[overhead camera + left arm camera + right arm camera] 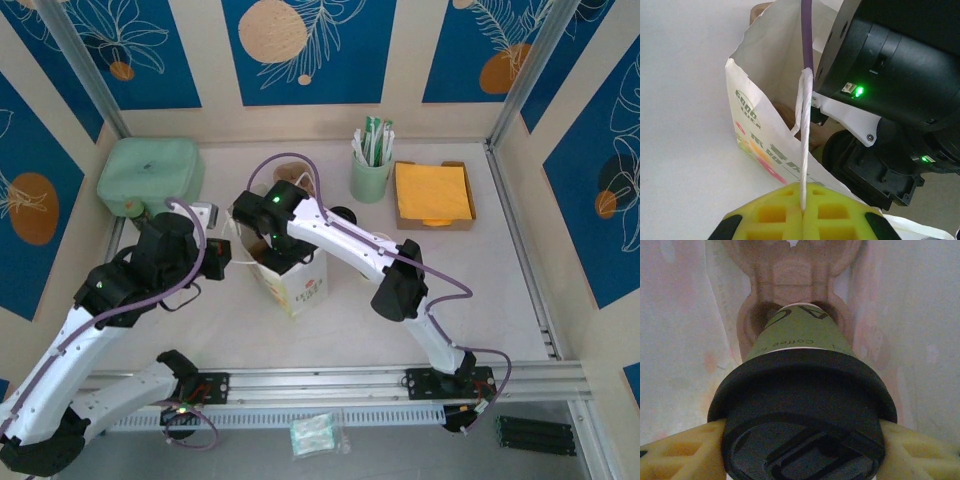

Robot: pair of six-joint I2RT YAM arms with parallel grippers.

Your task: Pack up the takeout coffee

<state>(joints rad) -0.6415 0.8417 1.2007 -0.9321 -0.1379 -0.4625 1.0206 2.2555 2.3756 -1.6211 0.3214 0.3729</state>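
The left gripper [802, 212] pinches the twisted handle [804, 150] of the white paper bag [755, 130], steadying its mouth, while the right gripper [800, 450] clamps the black-lidded olive-green takeout coffee [800, 335] inside, at the brown pulp carrier's ring [790, 275].

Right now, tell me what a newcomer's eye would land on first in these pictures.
Mid-table, the white paper bag stands open with the right end effector reaching into it, gripping the takeout coffee by its black lid, its base at a hole in the pulp cup carrier. Beside it, the left end effector pinches the bag's white twisted handle taut.
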